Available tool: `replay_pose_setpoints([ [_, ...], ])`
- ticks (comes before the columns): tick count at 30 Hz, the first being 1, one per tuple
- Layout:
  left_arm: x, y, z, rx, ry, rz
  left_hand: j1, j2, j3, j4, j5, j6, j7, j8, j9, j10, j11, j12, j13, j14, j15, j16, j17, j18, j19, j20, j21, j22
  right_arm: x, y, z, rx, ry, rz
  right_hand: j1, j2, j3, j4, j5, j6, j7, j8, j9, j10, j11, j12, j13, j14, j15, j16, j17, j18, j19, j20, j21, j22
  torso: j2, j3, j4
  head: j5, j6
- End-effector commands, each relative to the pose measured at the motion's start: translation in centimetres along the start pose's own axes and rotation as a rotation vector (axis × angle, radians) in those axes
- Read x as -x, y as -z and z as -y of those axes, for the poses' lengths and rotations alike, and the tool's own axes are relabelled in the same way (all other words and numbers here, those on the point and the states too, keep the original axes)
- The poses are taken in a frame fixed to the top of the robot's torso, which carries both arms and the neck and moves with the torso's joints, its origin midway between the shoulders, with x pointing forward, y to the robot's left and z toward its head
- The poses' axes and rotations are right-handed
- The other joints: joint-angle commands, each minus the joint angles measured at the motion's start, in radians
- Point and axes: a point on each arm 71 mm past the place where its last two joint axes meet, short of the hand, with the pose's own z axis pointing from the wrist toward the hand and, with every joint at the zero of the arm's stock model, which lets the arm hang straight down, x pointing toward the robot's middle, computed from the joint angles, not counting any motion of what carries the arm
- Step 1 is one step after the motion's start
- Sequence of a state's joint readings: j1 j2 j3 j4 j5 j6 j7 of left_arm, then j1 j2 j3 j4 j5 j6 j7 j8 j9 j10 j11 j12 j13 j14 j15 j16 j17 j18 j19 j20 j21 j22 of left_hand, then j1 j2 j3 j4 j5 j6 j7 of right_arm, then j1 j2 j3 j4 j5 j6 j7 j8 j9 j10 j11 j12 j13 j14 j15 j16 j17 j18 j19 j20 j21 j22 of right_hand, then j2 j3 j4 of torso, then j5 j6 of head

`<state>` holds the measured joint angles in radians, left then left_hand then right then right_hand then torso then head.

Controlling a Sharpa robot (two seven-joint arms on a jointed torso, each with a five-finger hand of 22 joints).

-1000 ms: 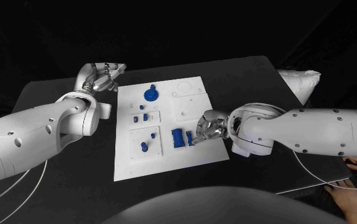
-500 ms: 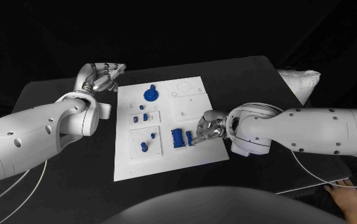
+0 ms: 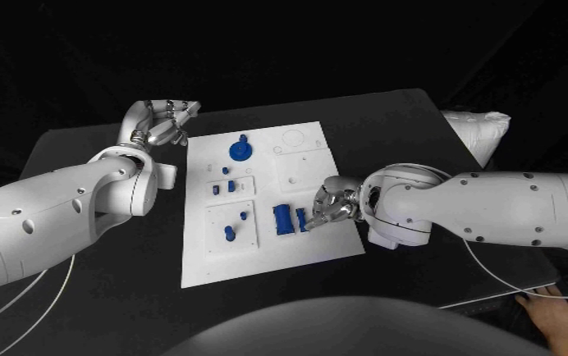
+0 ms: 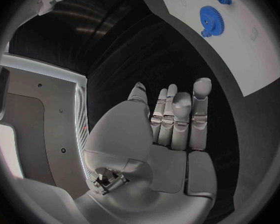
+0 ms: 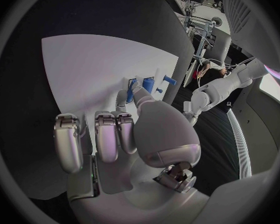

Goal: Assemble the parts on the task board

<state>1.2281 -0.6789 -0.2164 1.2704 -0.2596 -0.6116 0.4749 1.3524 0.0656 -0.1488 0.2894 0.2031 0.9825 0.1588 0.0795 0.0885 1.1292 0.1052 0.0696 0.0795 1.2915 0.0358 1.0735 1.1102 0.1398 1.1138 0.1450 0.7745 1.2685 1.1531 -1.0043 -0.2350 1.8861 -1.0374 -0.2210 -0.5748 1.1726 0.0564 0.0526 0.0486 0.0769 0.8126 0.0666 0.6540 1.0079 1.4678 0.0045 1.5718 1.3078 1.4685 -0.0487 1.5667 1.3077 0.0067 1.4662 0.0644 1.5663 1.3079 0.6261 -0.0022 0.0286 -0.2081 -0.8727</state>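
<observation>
Meanwhile, right hand (image 3: 330,206) pinching a blue part (image 3: 303,220) on the task board (image 3: 337,245); left hand (image 3: 161,123) empty, fingers partly curled.

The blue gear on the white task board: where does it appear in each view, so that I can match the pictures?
Head view: the blue gear lies at the far left part of the task board, near the left robot hand.
Left wrist view: the gear lies on the board beyond the fingers.
Right wrist view: I cannot find it there.
Shared landmark: the white task board.
</observation>
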Motion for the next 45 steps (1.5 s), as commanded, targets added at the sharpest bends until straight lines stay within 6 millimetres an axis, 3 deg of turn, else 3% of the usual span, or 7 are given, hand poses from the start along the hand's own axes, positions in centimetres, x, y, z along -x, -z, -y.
replay_pose_setpoints([
  [1,-0.21,-0.01,0.16,-0.010,0.004,-0.015,0.001,0.005,-0.006,0.002,0.004,-0.004,-0.003,0.005,0.002,0.000,-0.004,0.003,0.002,0.001,-0.001,-0.006,-0.001,0.003,0.006,-0.001,-0.003,0.001,-0.34,0.06,-0.05,-0.001,0.011,-0.019,-0.008,0.005,0.003,0.008,-0.002,0.000,-0.006,0.001,0.002,0.103,-0.006,-0.001,0.263,0.102,-0.006,0.004,0.263,-0.007,0.105,-0.006,0.004,0.263,0.000,0.0005,-0.0003,-0.001,0.000],
  [14,-0.18,0.00,0.17,-0.011,0.002,-0.014,0.001,0.005,-0.006,0.002,0.004,-0.004,-0.003,0.005,0.002,0.000,-0.004,0.003,0.002,0.001,-0.001,-0.006,-0.001,0.003,0.006,-0.001,-0.003,0.001,-0.12,0.31,-0.11,0.016,-0.017,0.019,-0.004,0.045,0.019,0.028,0.018,0.001,-0.010,-0.005,0.003,0.103,-0.011,-0.001,0.263,0.102,-0.009,0.004,0.263,-0.007,0.105,-0.009,0.004,0.263,0.001,0.0006,0.0014,0.001,0.000],
  [27,-0.15,0.01,0.16,-0.010,0.002,-0.014,0.001,0.005,-0.006,0.002,0.004,-0.004,-0.003,0.005,0.002,0.000,-0.004,0.003,0.002,0.001,-0.001,-0.006,-0.001,0.003,0.006,-0.001,-0.003,0.001,-0.18,0.73,-0.28,0.039,-0.058,0.027,-0.025,0.059,0.018,0.062,0.040,-0.002,-0.010,-0.009,0.006,0.103,-0.011,-0.001,0.263,0.102,-0.010,0.004,0.263,-0.007,0.105,-0.011,0.004,0.263,0.000,0.0001,-0.0006,0.002,0.000],
  [32,-0.16,0.01,0.16,-0.010,0.002,-0.014,0.001,0.005,-0.006,0.002,0.004,-0.004,-0.003,0.005,0.002,0.000,-0.004,0.003,0.002,0.001,-0.001,-0.006,-0.001,0.003,0.006,-0.001,-0.003,0.001,-0.26,0.76,-0.16,0.034,-0.058,0.011,-0.028,0.054,0.015,0.065,0.040,-0.003,-0.009,-0.009,0.008,0.103,-0.010,-0.001,0.263,0.102,-0.010,0.004,0.263,-0.007,0.105,-0.011,0.004,0.263,0.000,0.0003,-0.0002,0.002,0.000],
  [38,-0.16,-0.01,0.15,-0.009,0.002,-0.014,0.001,0.005,-0.006,0.002,0.004,-0.004,-0.003,0.005,0.002,0.000,-0.004,0.003,0.002,0.001,-0.001,-0.006,-0.001,0.003,0.006,-0.001,-0.003,0.001,-0.52,0.73,-0.06,0.018,-0.040,-0.026,-0.014,0.025,0.006,0.052,0.014,-0.002,-0.010,-0.007,0.014,0.103,-0.011,-0.001,0.263,0.102,-0.011,0.004,0.263,-0.007,0.105,-0.011,0.004,0.263,0.000,0.0000,-0.0007,0.000,0.000],
  [45,-0.22,-0.03,0.16,-0.010,0.003,-0.016,0.001,0.005,-0.006,0.002,0.004,-0.004,-0.003,0.005,0.002,0.000,-0.004,0.003,0.002,0.001,-0.001,-0.006,-0.001,0.003,0.006,-0.001,-0.003,0.001,-0.63,0.58,0.10,-0.003,-0.026,-0.048,-0.011,0.020,0.004,0.050,0.006,0.000,-0.010,-0.006,0.016,0.103,-0.011,-0.001,0.263,0.102,-0.011,0.004,0.263,-0.007,0.105,-0.011,0.004,0.263,-0.001,-0.0006,0.0003,-0.002,0.000],
])
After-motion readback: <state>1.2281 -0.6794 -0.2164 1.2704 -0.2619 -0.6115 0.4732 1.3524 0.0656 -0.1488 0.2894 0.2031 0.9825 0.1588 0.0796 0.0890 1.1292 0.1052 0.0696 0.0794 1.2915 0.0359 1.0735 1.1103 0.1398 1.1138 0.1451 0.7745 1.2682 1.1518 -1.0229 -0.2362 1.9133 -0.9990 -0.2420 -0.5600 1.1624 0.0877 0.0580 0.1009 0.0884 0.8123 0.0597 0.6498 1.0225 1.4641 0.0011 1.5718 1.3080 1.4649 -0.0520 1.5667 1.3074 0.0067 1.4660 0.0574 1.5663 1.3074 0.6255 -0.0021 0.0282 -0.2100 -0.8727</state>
